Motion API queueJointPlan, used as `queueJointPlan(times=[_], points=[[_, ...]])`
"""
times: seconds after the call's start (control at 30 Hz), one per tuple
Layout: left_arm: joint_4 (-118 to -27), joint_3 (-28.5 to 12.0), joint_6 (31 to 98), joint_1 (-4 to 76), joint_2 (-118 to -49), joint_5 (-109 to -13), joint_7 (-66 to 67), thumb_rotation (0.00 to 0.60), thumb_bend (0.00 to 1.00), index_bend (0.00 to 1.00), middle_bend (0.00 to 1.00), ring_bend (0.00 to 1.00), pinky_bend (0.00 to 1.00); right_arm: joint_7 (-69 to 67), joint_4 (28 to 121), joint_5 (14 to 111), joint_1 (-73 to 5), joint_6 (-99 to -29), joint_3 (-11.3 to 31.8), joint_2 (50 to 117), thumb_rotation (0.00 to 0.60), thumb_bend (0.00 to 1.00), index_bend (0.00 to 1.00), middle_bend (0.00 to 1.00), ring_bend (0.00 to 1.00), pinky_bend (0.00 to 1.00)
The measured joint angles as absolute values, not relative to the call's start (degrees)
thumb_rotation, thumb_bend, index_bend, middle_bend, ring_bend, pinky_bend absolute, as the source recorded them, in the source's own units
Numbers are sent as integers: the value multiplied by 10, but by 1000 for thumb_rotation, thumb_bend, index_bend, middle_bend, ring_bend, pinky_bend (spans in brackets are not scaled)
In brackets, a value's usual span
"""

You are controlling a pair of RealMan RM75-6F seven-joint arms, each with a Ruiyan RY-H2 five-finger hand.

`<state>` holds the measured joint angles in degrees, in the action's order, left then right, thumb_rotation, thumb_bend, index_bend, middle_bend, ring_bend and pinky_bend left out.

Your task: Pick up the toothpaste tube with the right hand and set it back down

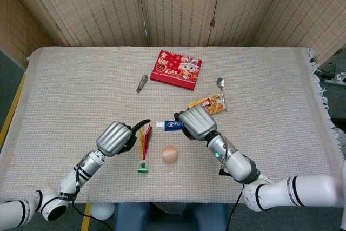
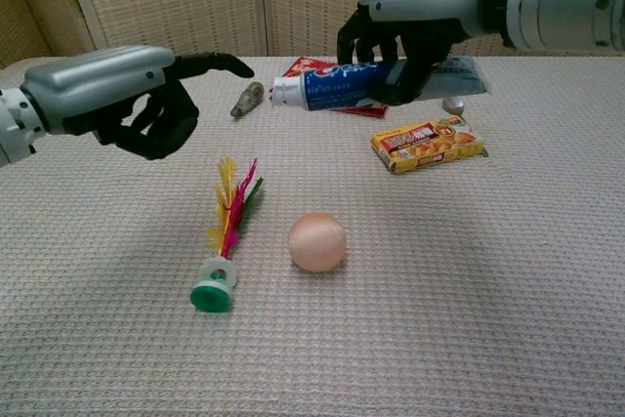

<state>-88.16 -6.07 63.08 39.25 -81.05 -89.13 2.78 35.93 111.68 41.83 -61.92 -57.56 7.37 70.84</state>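
A desk [image 1: 81, 79] covered in beige woven cloth carries a green-based feather shuttlecock [image 1: 144, 152] just beside the left robot hand [image 1: 114, 138]. A peach ball [image 1: 170, 154] lies near the right robot hand [image 1: 195, 123], an orange snack box [image 1: 207, 105] and metal spoon [image 1: 220, 87] just beyond it, a red booklet [image 1: 176, 69] and small grey-brown object [image 1: 141, 83] farther off.

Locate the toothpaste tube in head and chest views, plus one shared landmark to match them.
Head view: toothpaste tube sits just below center, its cap end sticking out left of the right hand holding it.
Chest view: toothpaste tube is upper center, lifted off the table in the right hand.
Shared landmark: the peach ball, toward the robot from the tube in both.
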Motion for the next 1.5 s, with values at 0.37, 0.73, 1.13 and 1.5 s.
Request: queueJointPlan(times=[0.37, 0.73, 1.13, 1.5], points=[[-905, -84, 652, 366, -750, -850, -192, 592, 196, 112, 145, 126, 209, 170, 1065, 571, -540, -565, 64, 729, 600, 809, 643, 584, 636, 622], [-957, -107, 638, 359, -708, -830, -352, 289, 25, 118, 90, 64, 0, 9, 962, 690, -484, -556, 55, 820, 600, 809, 643, 584, 637, 622], [-981, -110, 626, 371, -731, -815, -266, 157, 27, 68, 49, 10, 0, -97, 880, 756, -466, -585, 82, 948, 600, 809, 645, 583, 637, 622], [-979, -115, 637, 383, -782, -796, -135, 67, 23, 61, 47, 3, 0, -143, 827, 784, -472, -594, 107, 1019, 600, 809, 651, 585, 637, 622]])
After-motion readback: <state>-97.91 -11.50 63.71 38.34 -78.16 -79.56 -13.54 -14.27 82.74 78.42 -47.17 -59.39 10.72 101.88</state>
